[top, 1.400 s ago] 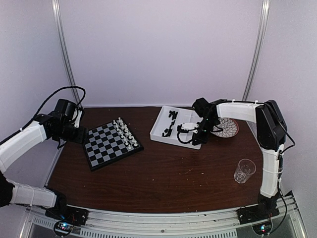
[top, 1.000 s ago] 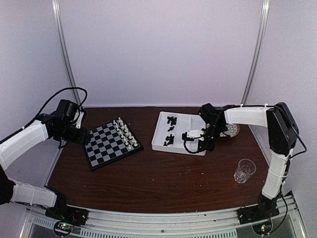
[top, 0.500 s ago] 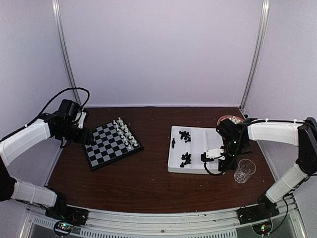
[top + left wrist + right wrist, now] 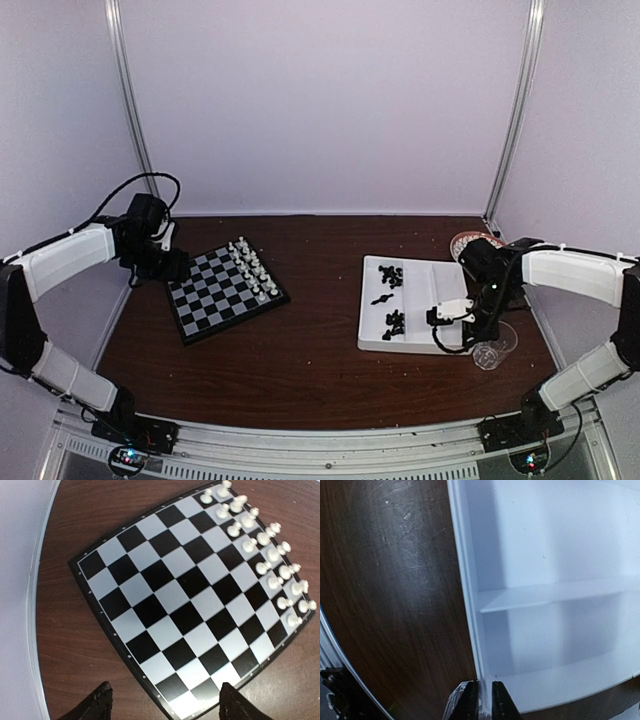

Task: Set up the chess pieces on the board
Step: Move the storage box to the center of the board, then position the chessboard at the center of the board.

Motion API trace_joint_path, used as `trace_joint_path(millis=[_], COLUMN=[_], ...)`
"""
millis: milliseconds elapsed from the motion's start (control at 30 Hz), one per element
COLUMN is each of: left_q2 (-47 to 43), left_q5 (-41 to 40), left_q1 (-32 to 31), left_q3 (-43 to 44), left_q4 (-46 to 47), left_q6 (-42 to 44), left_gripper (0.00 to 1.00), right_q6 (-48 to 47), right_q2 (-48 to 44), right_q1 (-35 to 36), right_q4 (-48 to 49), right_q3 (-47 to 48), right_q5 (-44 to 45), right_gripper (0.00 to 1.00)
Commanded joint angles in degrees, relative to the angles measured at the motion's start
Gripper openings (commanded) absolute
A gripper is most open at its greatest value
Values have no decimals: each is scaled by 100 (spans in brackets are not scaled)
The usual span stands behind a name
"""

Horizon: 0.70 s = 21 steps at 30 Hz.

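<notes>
The board (image 4: 225, 292) lies at the left of the table, with white chess pieces (image 4: 252, 268) in two rows along its right edge. My left gripper (image 4: 172, 266) hovers open over the board's far-left corner; in the left wrist view the board (image 4: 190, 595) and the white pieces (image 4: 270, 555) spread beyond its gripper (image 4: 165, 690), which holds nothing. Black chess pieces (image 4: 392, 300) lie loose in a white tray (image 4: 420, 345). My right gripper (image 4: 465, 338) is letting go of the tray's near right wall; in the right wrist view the gripper (image 4: 481, 692) straddles the tray wall (image 4: 470, 605).
A clear glass (image 4: 493, 345) stands just right of the tray's near corner, close to my right gripper. A patterned plate (image 4: 465, 243) sits at the back right. Booth walls and metal posts enclose the table.
My right gripper has dragged the white tray with the black pieces from the back middle toward the right and nearer the front. The left gripper has barely shifted over the board's corner.
</notes>
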Motion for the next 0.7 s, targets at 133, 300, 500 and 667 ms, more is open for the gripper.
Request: trace_joint_path(millis=[133, 300, 500, 667], left_q2=[2453, 3652, 4942, 5881], left_q5=[-644, -439, -185, -170], left_q1=[392, 677, 984, 1068], left_q3=[2305, 3659, 5275, 6549], left_q4=[-36, -182, -508, -1142], left_q6=[-346, -339, -113, 112], left_gripper=[71, 59, 17, 0], right_q6=[226, 704, 1082, 1278], right_q2=[-1283, -1975, -2641, -2905], right_q1=[-87, -77, -69, -64], right_q4=[-811, -643, -426, -576], right_q3=[561, 392, 120, 62], right_q5=[-1139, -1389, -1434, -1553], right_gripper=[47, 49, 49, 48])
